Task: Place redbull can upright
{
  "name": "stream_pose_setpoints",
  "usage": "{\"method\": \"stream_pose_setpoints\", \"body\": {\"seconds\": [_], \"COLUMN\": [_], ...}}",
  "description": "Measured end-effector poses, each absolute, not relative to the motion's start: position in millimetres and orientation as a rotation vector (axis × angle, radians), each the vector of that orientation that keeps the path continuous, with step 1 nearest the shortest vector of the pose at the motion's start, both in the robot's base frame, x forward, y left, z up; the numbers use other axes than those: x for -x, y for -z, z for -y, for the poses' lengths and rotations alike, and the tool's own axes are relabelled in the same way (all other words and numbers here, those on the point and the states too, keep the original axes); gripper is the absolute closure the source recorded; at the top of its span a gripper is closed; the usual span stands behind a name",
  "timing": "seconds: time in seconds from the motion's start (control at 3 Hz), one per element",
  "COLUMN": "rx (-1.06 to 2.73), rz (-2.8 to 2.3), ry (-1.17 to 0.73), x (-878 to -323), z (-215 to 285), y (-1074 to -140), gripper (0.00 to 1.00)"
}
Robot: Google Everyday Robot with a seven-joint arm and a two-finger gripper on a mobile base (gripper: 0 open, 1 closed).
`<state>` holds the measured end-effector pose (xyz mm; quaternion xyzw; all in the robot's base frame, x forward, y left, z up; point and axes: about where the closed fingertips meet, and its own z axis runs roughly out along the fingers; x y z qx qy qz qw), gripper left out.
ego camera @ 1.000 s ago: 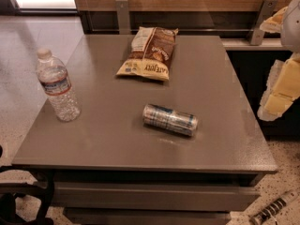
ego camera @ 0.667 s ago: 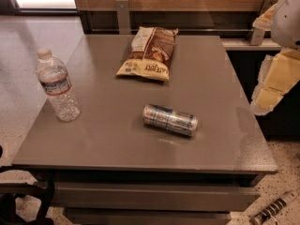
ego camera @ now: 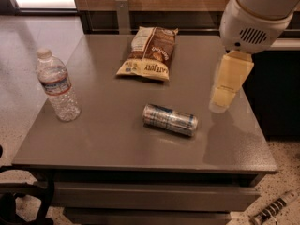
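The redbull can [ego camera: 169,119], silver with blue panels, lies on its side near the middle of the grey table [ego camera: 112,144], its long axis running left to right. My gripper [ego camera: 221,102] hangs from the white arm [ego camera: 255,13] at the upper right. It is above the table's right part, to the right of the can and slightly beyond it, apart from it. Nothing shows in the gripper.
A clear water bottle [ego camera: 57,86] stands upright at the table's left side. A brown and cream snack bag [ego camera: 149,52] lies flat at the back middle. A wooden wall with a metal post [ego camera: 123,15] runs behind the table. A ribbed object [ego camera: 274,209] lies on the floor at bottom right.
The arm and gripper have moved left from beyond the table's right edge to over its right part, closer to the can. The can, bottle and bag have not moved.
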<state>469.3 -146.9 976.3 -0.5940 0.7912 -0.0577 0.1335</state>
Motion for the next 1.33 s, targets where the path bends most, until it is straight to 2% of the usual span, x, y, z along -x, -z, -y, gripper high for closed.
{"method": "stream_pose_setpoints", "body": {"seconds": [0.67,1.33], "rx": [1.701,1.630], "rz": [-2.417,-2.496], "ry": [0.066,0.002], "x": [-472.9,-468.8], "z": [89.2,66.7], "y": [-925.9,-884.5], "gripper": [0.00,0.00]}}
